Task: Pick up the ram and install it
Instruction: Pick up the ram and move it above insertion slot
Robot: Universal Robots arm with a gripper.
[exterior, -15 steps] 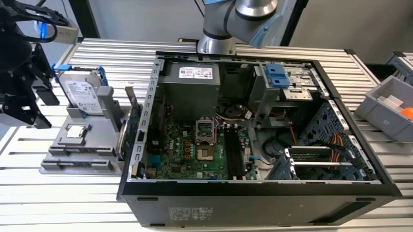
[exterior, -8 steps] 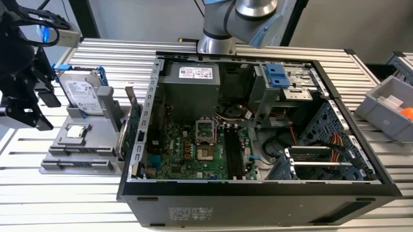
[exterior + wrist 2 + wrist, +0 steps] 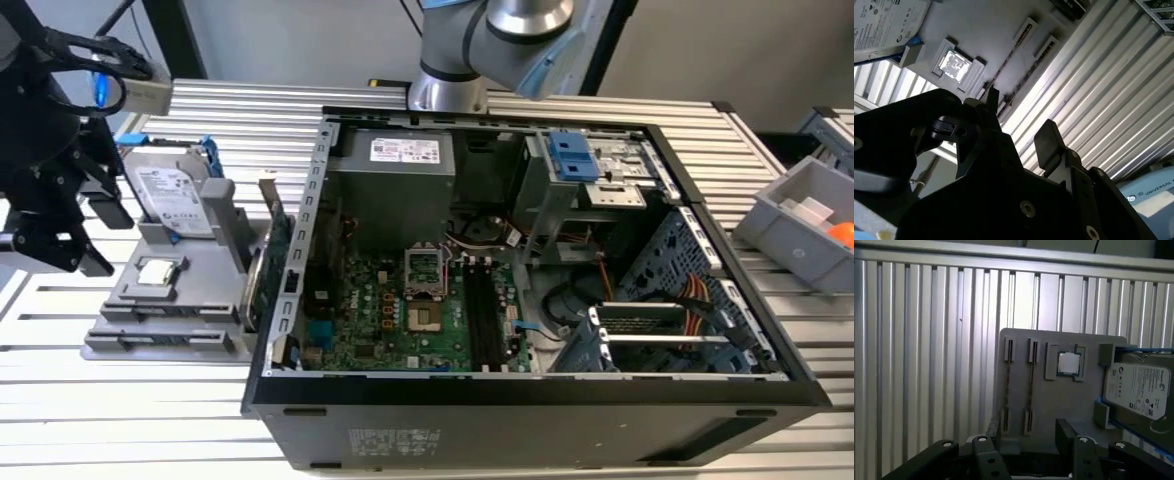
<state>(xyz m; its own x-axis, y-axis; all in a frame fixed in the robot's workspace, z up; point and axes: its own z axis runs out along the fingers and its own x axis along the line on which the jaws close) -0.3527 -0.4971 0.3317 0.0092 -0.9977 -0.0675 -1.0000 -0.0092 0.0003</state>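
While your gripper (image 3: 1030, 434) hangs open and empty near the ram (image 3: 1030, 385), mind the alignment. An off-centre descent could hit the holder (image 3: 1054, 405).

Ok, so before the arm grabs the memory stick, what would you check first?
1. The gripper is open and empty: ok, fingers apart, nothing between them.
2. Two ram sticks stand on edge in the grey holder: ok.
3. The gripper is down on a stick: not ok, it hangs above the holder, apart from it.
4. The computer case is open: ok, motherboard exposed.
5. The memory slots are free: they look empty; latch position cannot tell.
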